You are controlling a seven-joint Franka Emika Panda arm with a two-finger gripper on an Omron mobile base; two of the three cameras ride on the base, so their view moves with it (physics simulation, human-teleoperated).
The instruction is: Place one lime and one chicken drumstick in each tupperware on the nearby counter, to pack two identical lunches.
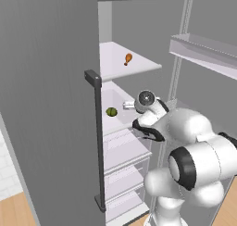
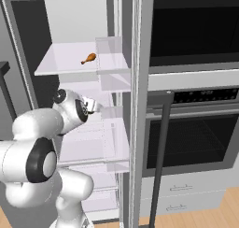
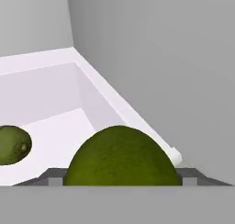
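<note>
Near lime (image 3: 120, 156) fills gap between wide-set gripper (image 3: 120, 182) fingertips; grip not confirmable. Second lime (image 3: 13, 145) on shelf, apart.

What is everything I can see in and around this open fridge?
Limes: two, dark green, one close up between the finger tips, one further off on the middle fridge shelf.
Chicken drumstick: one, orange-brown, on the upper fridge shelf.
Fridge shelves: several, white, stacked inside the fridge.
Fridge door: one, grey, swung open, with a dark bar handle.
Oven: one, black glass door, right of the fridge.
Drawers: two, grey, under the oven.
Robot arm: one, white with dark joints, reaching into the fridge.
Gripper: one, dark tips, open around the near lime.
</note>
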